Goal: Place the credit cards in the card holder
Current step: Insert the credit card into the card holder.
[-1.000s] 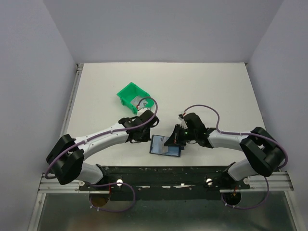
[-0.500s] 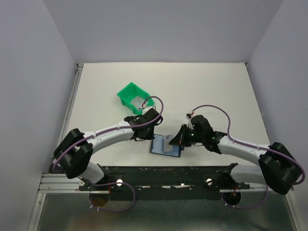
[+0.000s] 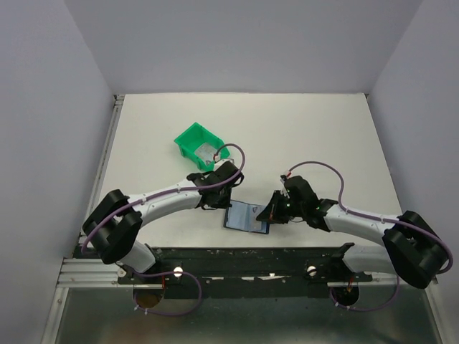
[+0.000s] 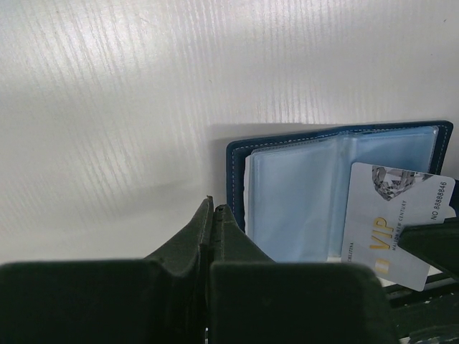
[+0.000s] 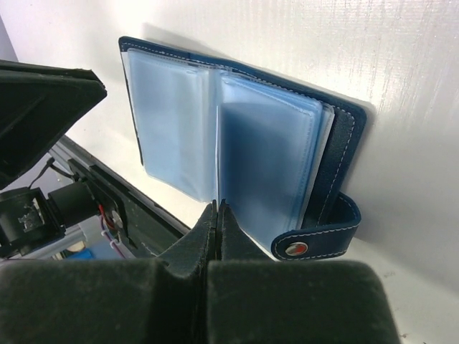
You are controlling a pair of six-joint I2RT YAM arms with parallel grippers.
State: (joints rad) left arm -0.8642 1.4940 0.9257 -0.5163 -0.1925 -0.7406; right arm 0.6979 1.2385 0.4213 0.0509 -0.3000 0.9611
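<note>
Inserting card 1: the right end effector (image 5: pixel 217 211), clenched on the VIP card (image 4: pixel 396 222), angles it at the open holder (image 3: pixel 242 217) low-centre on the table (image 3: pixel 301 136), the left end effector (image 4: pixel 213 208) clenched empty beside it; next, the card needs sliding squarely into a sleeve (image 4: pixel 301 193).

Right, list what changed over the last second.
The right arm stretched rightward, sliding the right claw slightly right at the open navy-blue folding card holder. The pale silver plastic VIP card, plain over the holder from above earlier, hardly shows there now; the left wrist view has it apparently in that claw. The left claw edged toward the holder. Both claws stayed shut. Holder and green plastic bin kept their places.
</note>
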